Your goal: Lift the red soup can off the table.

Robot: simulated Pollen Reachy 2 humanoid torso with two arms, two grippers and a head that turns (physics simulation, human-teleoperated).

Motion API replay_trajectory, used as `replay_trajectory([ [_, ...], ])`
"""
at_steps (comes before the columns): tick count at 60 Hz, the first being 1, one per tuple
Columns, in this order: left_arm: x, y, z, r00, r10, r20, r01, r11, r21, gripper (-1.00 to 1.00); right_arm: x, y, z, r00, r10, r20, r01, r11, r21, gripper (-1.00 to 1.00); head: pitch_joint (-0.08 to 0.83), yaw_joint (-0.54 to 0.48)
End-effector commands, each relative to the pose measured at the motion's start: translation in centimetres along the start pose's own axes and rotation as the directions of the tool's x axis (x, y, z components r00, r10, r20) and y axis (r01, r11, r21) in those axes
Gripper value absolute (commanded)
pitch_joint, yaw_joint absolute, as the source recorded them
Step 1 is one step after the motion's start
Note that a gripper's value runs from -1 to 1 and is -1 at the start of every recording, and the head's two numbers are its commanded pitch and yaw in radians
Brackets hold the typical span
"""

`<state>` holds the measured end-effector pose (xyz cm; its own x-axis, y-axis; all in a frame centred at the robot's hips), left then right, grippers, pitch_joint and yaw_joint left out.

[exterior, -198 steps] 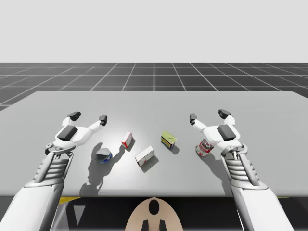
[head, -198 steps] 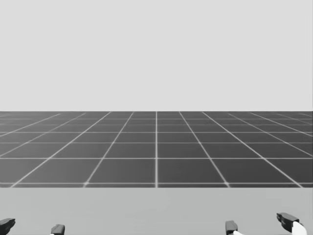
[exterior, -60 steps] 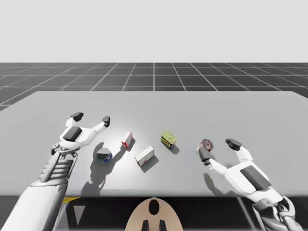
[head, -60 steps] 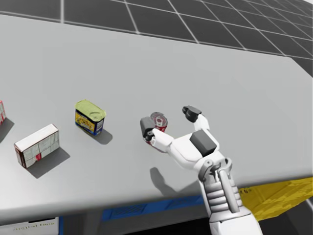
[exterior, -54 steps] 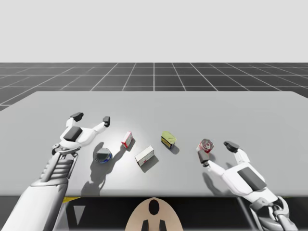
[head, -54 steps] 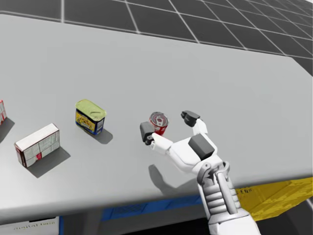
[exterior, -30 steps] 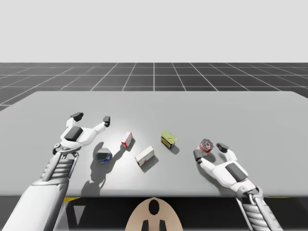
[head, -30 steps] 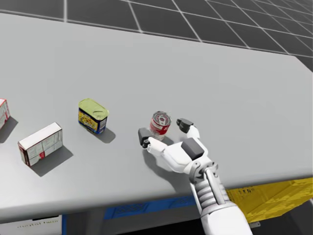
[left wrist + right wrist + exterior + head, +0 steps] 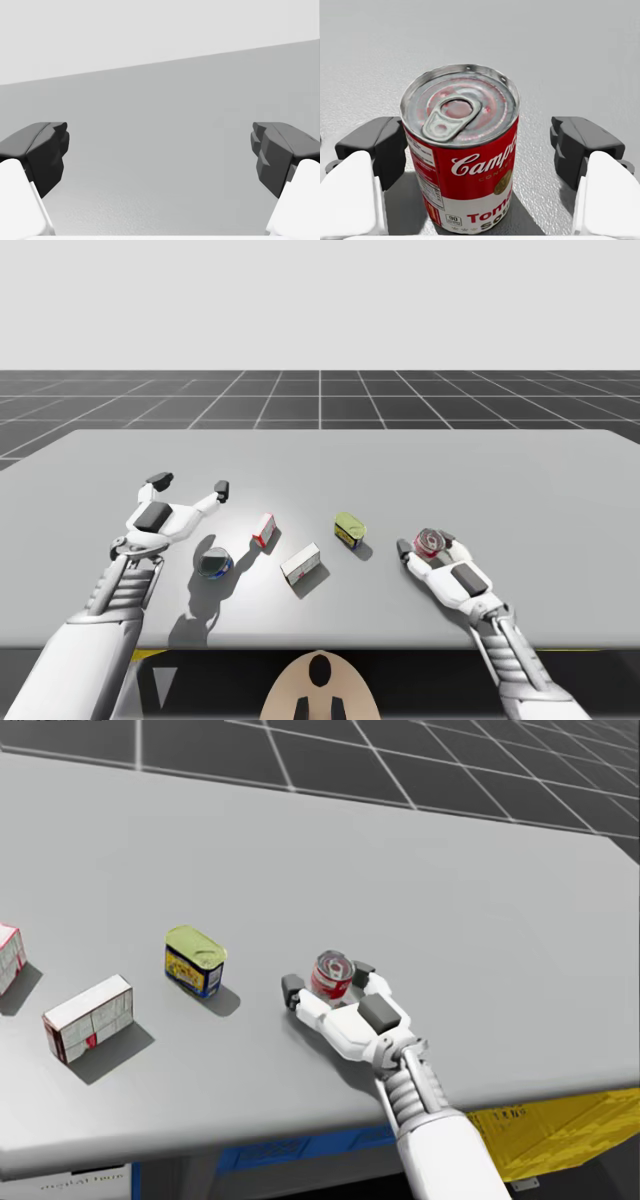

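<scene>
The red soup can [image 9: 462, 150] stands upright on the table [image 9: 500, 470], close to the near edge on the right side, and sits between the fingers of the right gripper [image 9: 328, 982], which reaches in low from the near side. That gripper is spread and clamps nothing. In the right wrist view, the finger on the left lies just beside the can's wall, perhaps touching it, while the finger on the right stands apart with bare tabletop showing between them. The can is therefore off-centre in the opening, and that looks like the main hazard. If the fingers close, the nearer one would likely meet the can first and shove it sideways or tip it before the other arrives. A lift begun before both pads seat would probably leave it on the table. The smooth round metal could also slip out of a light grip. Further left and a little closer to the near edge lie a white box [image 9: 300, 563] and a blue can [image 9: 214, 562], then farther back a yellow-topped tin [image 9: 349, 529] and a small red-and-white box [image 9: 264, 530]. All are well apart from the soup can, so a collision seems unlikely. Farthest back on the left, the left gripper [image 9: 190, 484] hovers with its fingers wide apart around nothing.
</scene>
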<state>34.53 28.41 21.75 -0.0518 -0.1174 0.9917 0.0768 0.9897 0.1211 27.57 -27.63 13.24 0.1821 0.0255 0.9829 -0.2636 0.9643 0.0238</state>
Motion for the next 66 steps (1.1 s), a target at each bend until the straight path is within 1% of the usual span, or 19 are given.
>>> replay_trajectory([
  [1, 0.0, 0.0, 0.0, 1.0, 0.0, 0.002, 0.0, 1.0, 0.001, -1.0, -0.2, -0.1, 0.0, 1.0, -0.004, -0.009, 0.004, 1.0, -0.012, 1.0, 0.654, -0.38],
  [11, 0.0, -0.1, 0.0, 1.0, -0.002, 0.001, 0.002, 1.0, 0.0, -1.0, -0.3, -0.2, 0.1, 1.0, -0.01, -0.014, 0.01, 1.0, -0.009, 1.0, 0.637, -0.38],
  [17, 0.0, -0.1, 0.0, 1.0, -0.003, 0.0, 0.003, 1.0, 0.001, -1.0, -0.4, -0.2, 0.2, 1.0, -0.012, -0.016, 0.012, 1.0, -0.007, 1.0, 0.582, -0.38],
  [18, -0.1, -0.2, 0.0, 1.0, -0.005, -0.001, 0.005, 1.0, 0.001, -1.0, -0.4, -0.2, 0.2, 1.0, -0.012, -0.017, 0.012, 1.0, -0.007, 1.0, 0.558, -0.38],
  [21, -0.1, -0.2, 0.0, 1.0, -0.006, -0.002, 0.006, 1.0, 0.001, -1.0, -0.4, -0.2, 0.2, 1.0, -0.012, -0.018, 0.012, 1.0, -0.007, 1.0, 0.534, -0.38],
  [25, -0.1, -0.2, -0.1, 1.0, -0.008, -0.004, 0.008, 1.0, 0.001, -1.0, -0.5, -0.1, 0.2, 1.0, -0.011, -0.019, 0.01, 1.0, -0.006, 1.0, 0.469, -0.38],
  [28, -0.2, -0.2, 0.0, 1.0, -0.009, -0.004, 0.009, 1.0, 0.001, -1.0, -0.5, -0.1, 0.2, 1.0, -0.011, -0.017, 0.011, 1.0, -0.006, 1.0, 0.447, -0.39],
  [32, -0.2, -0.3, 0.0, 1.0, -0.01, -0.005, 0.01, 1.0, 0.0, -1.0, -0.6, -0.1, 0.3, 1.0, -0.012, -0.012, 0.012, 1.0, -0.005, 1.0, 0.395, -0.39],
  [39, -0.3, -0.3, 0.0, 1.0, -0.013, -0.008, 0.013, 1.0, -0.001, -1.0, -0.6, 0.0, 0.3, 1.0, -0.016, -0.009, 0.016, 1.0, -0.001, 1.0, 0.347, -0.4],
  [44, -0.3, -0.4, 0.0, 1.0, -0.014, -0.01, 0.014, 1.0, -0.001, -1.0, -0.1, 0.0, 0.5, 1.0, -0.025, -0.003, 0.025, 1.0, 0.001, 1.0, 0.336, -0.4],
  [47, -0.3, -0.4, -0.1, 1.0, -0.014, -0.009, 0.014, 1.0, -0.001, -1.0, 0.7, -0.1, 0.7, 1.0, -0.026, 0.012, 0.026, 1.0, -0.002, 1.0, 0.332, -0.4],
  [51, -0.3, -0.4, -0.1, 1.0, -0.014, -0.009, 0.014, 1.0, -0.002, -1.0, 2.2, -0.2, 1.0, 0.999, -0.017, 0.04, 0.017, 1.0, -0.011, 1.0, 0.329, -0.41],
  [52, -0.3, -0.4, 0.0, 1.0, -0.014, -0.009, 0.014, 1.0, -0.002, -1.0, 3.1, -0.3, 1.2, 0.998, -0.01, 0.058, 0.011, 1.0, -0.016, 1.0, 0.328, -0.41],
  [55, -0.2, -0.4, 0.0, 1.0, -0.013, -0.009, 0.013, 1.0, -0.002, -1.0, 4.1, -0.2, 1.4, 0.997, -0.003, 0.076, 0.004, 1.0, -0.02, 1.0, 0.328, -0.42],
  [56, -0.2, -0.4, 0.0, 1.0, -0.013, -0.008, 0.013, 1.0, -0.003, -1.0, 5.1, -0.2, 1.6, 0.995, 0.006, 0.097, -0.004, 1.0, -0.025, 1.0, 0.326, -0.42],
  [58, -0.2, -0.4, 0.0, 1.0, -0.012, -0.008, 0.012, 1.0, -0.003, -1.0, 5.8, -0.2, 1.7, 0.994, 0.013, 0.112, -0.01, 1.0, -0.028, 1.0, 0.326, -0.42],
  [60, -0.2, -0.3, 0.0, 1.0, -0.012, -0.007, 0.012, 1.0, -0.003, -1.0, 7.1, -0.2, 2.0, 0.989, 0.029, 0.147, -0.023, 0.999, -0.038, 1.0, 0.325, -0.42],
  [62, -0.2, -0.3, 0.0, 1.0, -0.011, -0.008, 0.011, 1.0, -0.004, -1.0, 7.8, -0.2, 2.1, 0.986, 0.036, 0.166, -0.029, 0.999, -0.043, 1.0, 0.323, -0.41],
  [66, -0.1, -0.3, 0.0, 1.0, -0.012, -0.008, 0.012, 1.0, -0.004, -1.0, 10.1, -0.2, 2.3, 0.97, 0.068, 0.233, -0.052, 0.996, -0.075, 1.0, 0.321, -0.41],
])
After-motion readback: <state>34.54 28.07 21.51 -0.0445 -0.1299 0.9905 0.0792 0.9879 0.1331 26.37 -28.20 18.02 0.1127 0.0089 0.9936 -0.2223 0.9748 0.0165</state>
